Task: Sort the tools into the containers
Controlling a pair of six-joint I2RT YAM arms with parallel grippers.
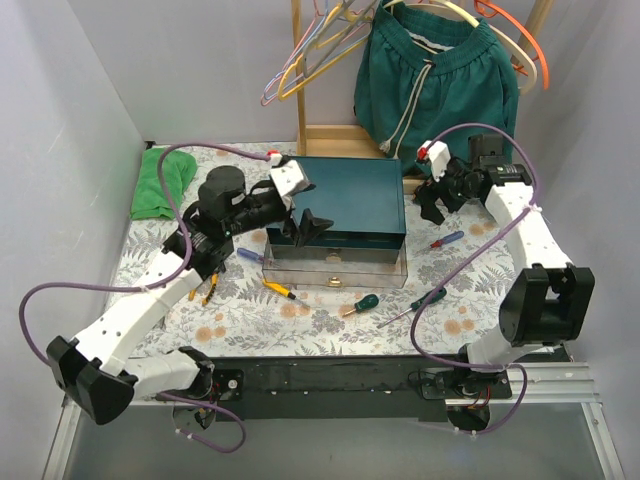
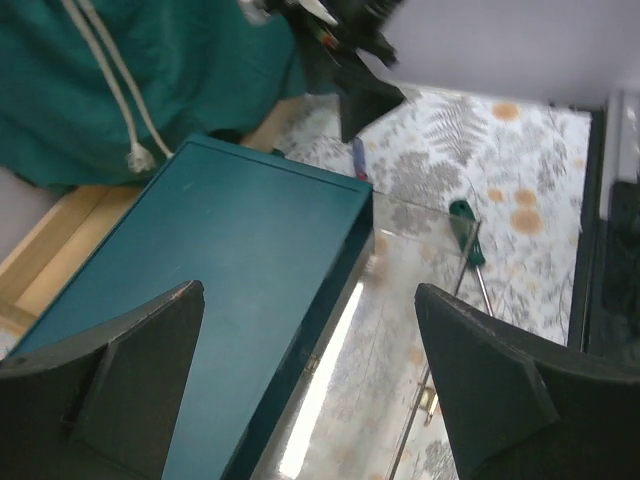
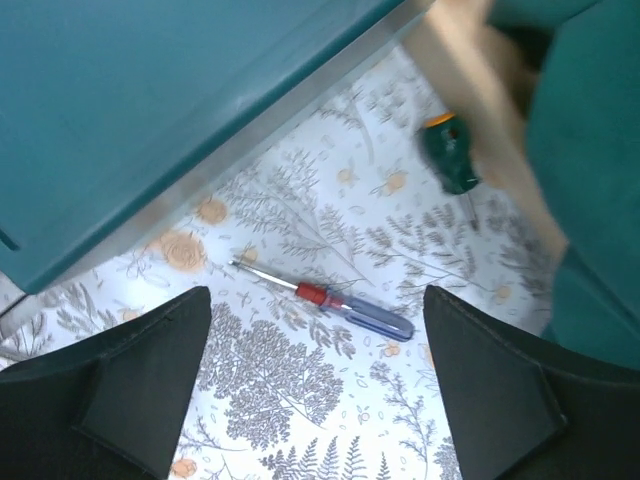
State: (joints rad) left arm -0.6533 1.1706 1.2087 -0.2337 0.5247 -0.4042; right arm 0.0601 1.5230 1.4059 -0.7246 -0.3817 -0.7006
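Observation:
The dark teal box (image 1: 345,195) stands mid-table with a clear drawer (image 1: 335,262) pulled out at the front. My left gripper (image 1: 305,225) is open and empty above the box's front edge and the top drawer (image 2: 400,330). My right gripper (image 1: 432,205) is open and empty above a blue-red screwdriver (image 3: 345,303) (image 1: 447,239), which lies right of the box. Two green screwdrivers (image 1: 362,303) (image 1: 428,298), a yellow-orange one (image 1: 280,290) and orange-handled pliers (image 1: 210,288) lie on the cloth. Another green-handled tool (image 3: 448,155) lies by the wooden base.
A green folded cloth (image 1: 160,185) lies at the back left. A wooden stand (image 1: 335,135) behind the box carries coloured hangers (image 1: 320,45) and green shorts (image 1: 435,80). A blue-handled tool (image 1: 250,255) lies left of the drawers. Grey walls close both sides.

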